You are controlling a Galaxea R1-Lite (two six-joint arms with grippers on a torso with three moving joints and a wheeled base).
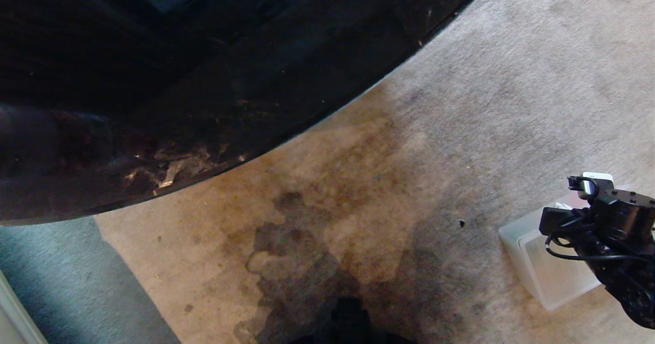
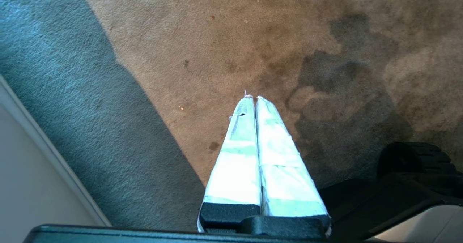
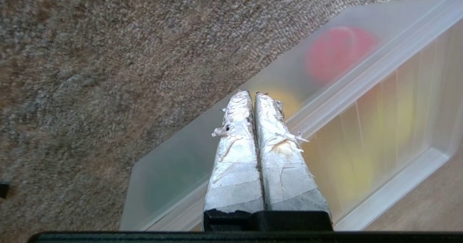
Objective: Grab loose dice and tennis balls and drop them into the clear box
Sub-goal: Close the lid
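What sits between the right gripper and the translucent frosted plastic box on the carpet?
Nothing visible. The right gripper, shut and empty, hangs right at the translucent frosted plastic box; only bare carpet lies beside it.

head overhead; wrists near carpet (image 1: 317, 190), downward.

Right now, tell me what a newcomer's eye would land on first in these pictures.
A big dark curved shape fills the head view's upper left, over stained beige carpet. At lower right, the right arm's tool, shut and empty, hangs above the translucent frosted plastic box. Through its wall show blurred red, yellow and green shapes.
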